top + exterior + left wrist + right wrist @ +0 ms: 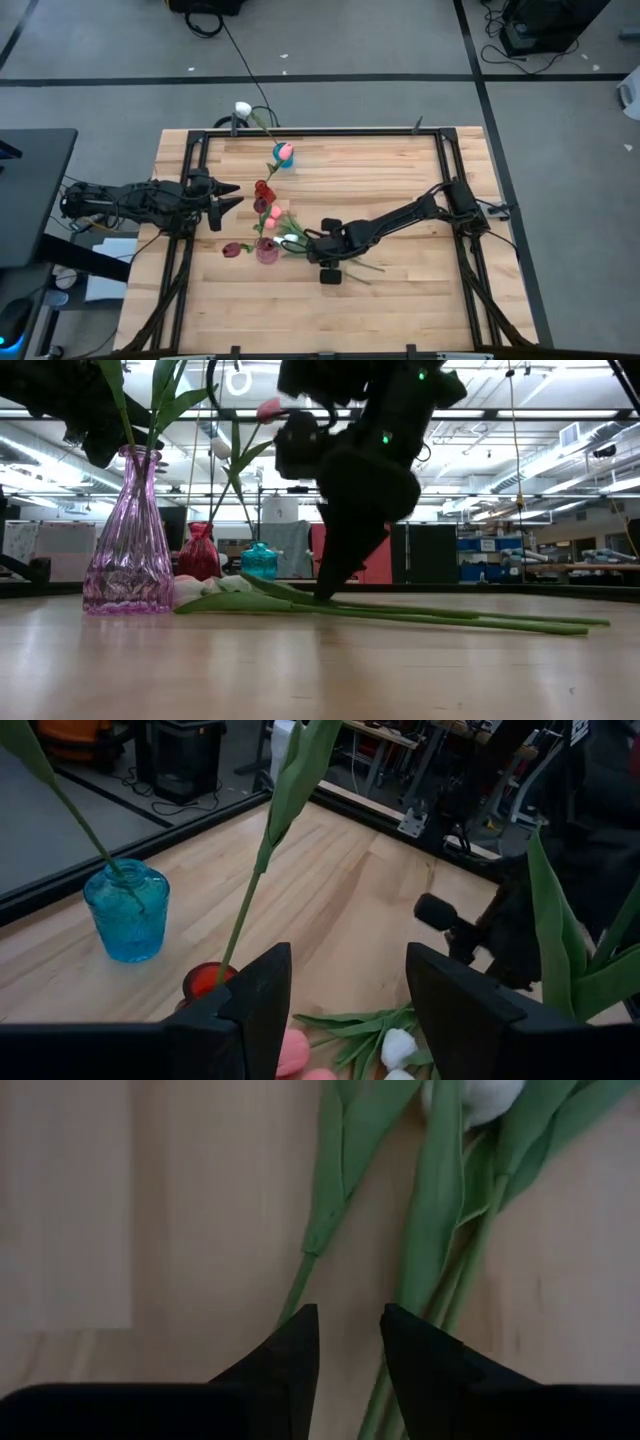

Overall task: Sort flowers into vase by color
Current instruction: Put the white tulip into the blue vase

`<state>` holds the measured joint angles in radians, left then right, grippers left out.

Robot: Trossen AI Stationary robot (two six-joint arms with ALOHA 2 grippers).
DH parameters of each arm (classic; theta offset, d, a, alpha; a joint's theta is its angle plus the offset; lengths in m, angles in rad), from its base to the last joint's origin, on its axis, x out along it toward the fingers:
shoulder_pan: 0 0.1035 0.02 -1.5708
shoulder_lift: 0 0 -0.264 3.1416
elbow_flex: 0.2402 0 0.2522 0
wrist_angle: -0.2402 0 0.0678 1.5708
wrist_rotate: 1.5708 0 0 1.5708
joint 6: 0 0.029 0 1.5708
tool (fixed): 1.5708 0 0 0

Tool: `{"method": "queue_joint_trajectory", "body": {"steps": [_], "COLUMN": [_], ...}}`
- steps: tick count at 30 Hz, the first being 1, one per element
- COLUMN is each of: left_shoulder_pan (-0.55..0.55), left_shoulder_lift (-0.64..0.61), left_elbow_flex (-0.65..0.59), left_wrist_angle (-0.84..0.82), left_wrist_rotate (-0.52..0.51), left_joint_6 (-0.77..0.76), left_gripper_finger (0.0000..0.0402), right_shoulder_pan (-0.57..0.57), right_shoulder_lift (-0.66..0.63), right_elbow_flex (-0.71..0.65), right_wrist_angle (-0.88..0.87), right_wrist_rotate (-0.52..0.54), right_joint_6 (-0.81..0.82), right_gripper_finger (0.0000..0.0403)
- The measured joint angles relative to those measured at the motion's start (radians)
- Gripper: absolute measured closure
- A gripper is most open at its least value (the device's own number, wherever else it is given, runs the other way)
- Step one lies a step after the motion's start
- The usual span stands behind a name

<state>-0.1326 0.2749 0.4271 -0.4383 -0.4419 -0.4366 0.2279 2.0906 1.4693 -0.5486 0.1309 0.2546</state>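
Several artificial tulips (290, 240) lie on the table, with white heads (470, 1095) and long green stems (450, 615) that run toward the table's right. My right gripper (348, 1320) points down over these stems, open by a narrow gap with bare wood showing between the fingers. A pink glass vase (125, 540) stands beside them and holds green stems. A red vase (262, 188) and a blue vase (127, 910) stand farther back, each with a stem in it. My left gripper (348, 980) hovers open to the left of the red vase. My right gripper comes at the lying tulip stems (430, 1210) from above, pointing down, with its fingertips (325, 592) right at the stems on the table. I cannot tell whether they touch a stem; some green stem shows between the fingers.
A black frame rail (330, 130) runs round the wooden table top. The three vases stand in a line between the two arms, with leaves and stems rising from them. Bare wood lies to the right of and nearer than the lying stems.
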Motion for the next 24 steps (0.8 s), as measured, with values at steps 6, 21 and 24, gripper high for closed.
{"method": "queue_joint_trajectory", "body": {"steps": [6,21,24], "left_shoulder_pan": [0.0,0.0,0.0], "left_shoulder_lift": [0.0,0.0,0.0], "left_elbow_flex": [0.0,0.0,0.0], "left_wrist_angle": [0.0,-0.001,-0.001], "left_wrist_rotate": [0.0,0.0,0.0], "left_joint_6": [0.0,-0.013,-0.014], "left_gripper_finger": [0.0198,0.0198,0.0198], "right_shoulder_pan": [0.0,-0.015,-0.021], "right_shoulder_lift": [-0.035,-0.029,-0.03], "right_elbow_flex": [0.0,-0.064,-0.089], "right_wrist_angle": [0.001,0.055,0.064], "right_wrist_rotate": [0.057,0.077,0.058], "right_joint_6": [-0.019,-0.045,-0.024], "right_gripper_finger": [0.0278,0.0278,0.0278]}}
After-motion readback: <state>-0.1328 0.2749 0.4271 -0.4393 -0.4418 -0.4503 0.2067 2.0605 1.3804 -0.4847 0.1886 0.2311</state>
